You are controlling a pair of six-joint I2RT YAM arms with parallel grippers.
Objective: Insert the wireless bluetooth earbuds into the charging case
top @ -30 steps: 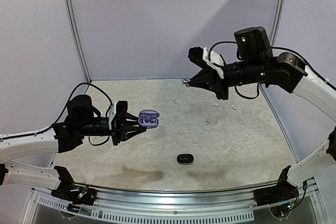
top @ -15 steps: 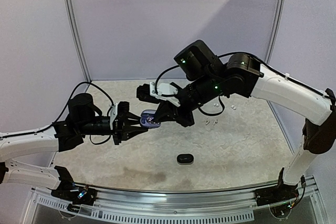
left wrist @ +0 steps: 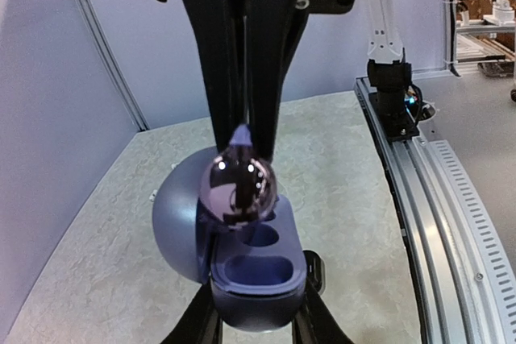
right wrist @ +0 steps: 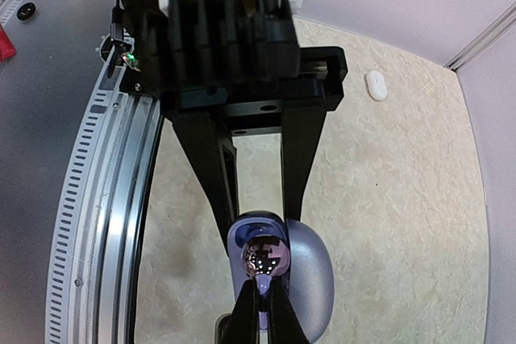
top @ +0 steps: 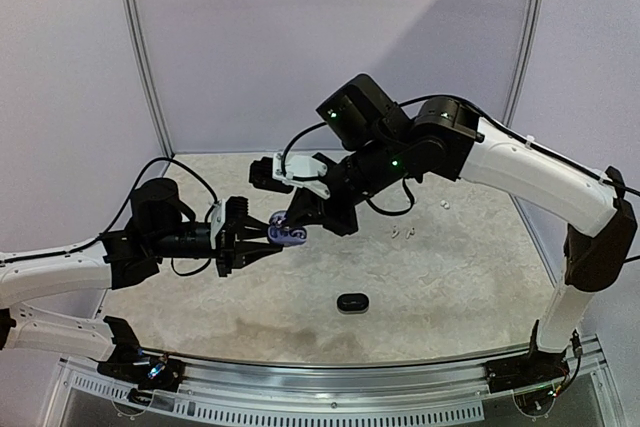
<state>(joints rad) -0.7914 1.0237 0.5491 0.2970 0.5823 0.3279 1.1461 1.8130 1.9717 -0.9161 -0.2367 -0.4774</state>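
Right arm has swung across since a second ago: right claw [top: 291,226], then higher and just right of the middle, now meets left claw [top: 262,239] tip to tip. Left claw has kept its place.

Left claw: clamped on rounded blue-violet plastic charging case [left wrist: 260,283], gripped at its base. Lid stands open to this claw's left in the left wrist view, and two oval wells show.

Right claw: fingers pressed together on glossy mirror-violet bean-shaped earbud [left wrist: 239,188], pinched by its stem. The earbud hangs just above the well farther from left claw, by the lid edge. Cannot tell whether it touches the case.

Nearer the arm bases than both claws, well apart: black oval case [top: 351,302] on mottled beige counter [top: 460,277].

Beyond right claw, toward the far right: small white earbuds [top: 402,234] scattered on the counter.
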